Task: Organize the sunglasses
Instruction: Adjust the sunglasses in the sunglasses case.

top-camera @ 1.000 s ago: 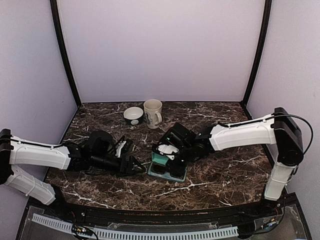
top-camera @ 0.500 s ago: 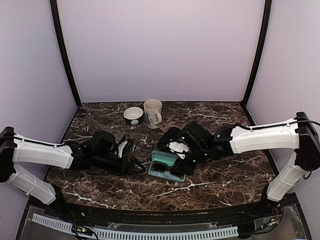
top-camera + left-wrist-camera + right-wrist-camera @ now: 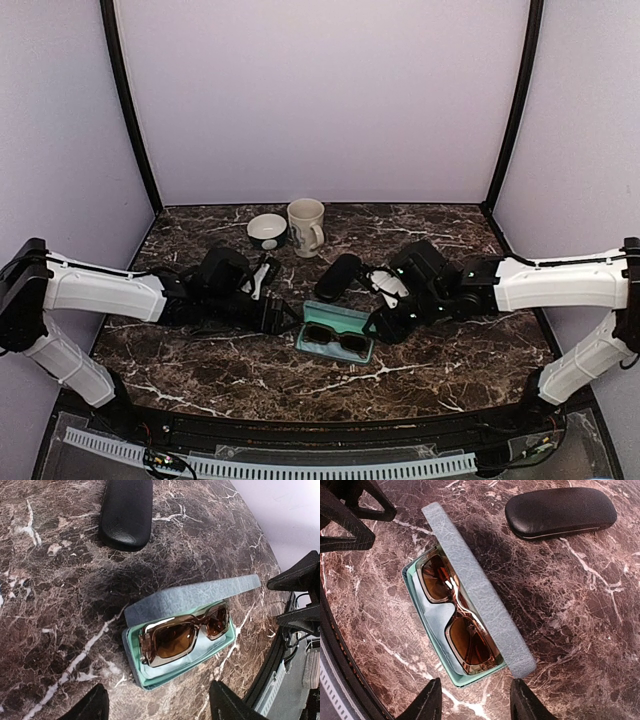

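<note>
Only one sunglasses pair, two cases

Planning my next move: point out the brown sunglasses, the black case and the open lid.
brown sunglasses (image 3: 172, 640): left wrist view, nearer lens.
black case (image 3: 560, 511): right wrist view, top middle.
lid (image 3: 192, 597): left wrist view, outer face.

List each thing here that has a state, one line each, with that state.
Grey-blue case: open, lid propped up.
Brown sunglasses: folded, lying inside the grey-blue case.
Black case: shut, lying flat.
Mug: upright.
Bowl: upright.
Left tool: open, empty.
Right tool: open, empty.
</note>
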Robot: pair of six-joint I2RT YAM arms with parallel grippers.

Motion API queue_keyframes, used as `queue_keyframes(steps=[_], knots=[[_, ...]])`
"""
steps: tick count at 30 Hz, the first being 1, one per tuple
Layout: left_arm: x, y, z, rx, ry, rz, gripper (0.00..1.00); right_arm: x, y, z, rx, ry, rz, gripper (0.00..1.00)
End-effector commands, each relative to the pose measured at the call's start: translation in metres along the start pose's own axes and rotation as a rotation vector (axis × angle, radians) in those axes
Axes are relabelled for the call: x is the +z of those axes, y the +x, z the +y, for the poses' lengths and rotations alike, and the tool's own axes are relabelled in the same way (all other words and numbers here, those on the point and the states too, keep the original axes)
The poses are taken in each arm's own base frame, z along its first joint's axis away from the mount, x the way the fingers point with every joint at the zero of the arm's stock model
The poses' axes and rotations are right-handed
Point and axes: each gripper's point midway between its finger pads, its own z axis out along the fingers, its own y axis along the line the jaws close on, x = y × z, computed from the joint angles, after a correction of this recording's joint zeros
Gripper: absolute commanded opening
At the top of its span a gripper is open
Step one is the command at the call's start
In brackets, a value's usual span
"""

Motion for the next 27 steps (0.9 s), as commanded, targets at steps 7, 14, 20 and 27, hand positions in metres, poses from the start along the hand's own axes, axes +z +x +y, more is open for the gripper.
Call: queue_keyframes(steps=[7,14,20,27], knots=[[0.001,-0.039,-0.022,0.099,0.057,-0.125,0.72,0.009,-0.018,-0.012,0.147,-0.052,-0.099,0.51],[0.006,-0.069,-0.022,0.088,0.065,-0.16,0.7,0.011,-0.024,-0.01,0.219,-0.125,-0.136,0.51],[0.013,-0.086,-0.023,0.135,0.055,-0.183,0.69,0.013,-0.024,-0.011,0.237,-0.131,-0.144,0.51],[0.026,-0.089,-0.028,0.13,0.092,-0.159,0.68,0.016,-0.017,-0.019,0.249,-0.086,-0.122,0.51]])
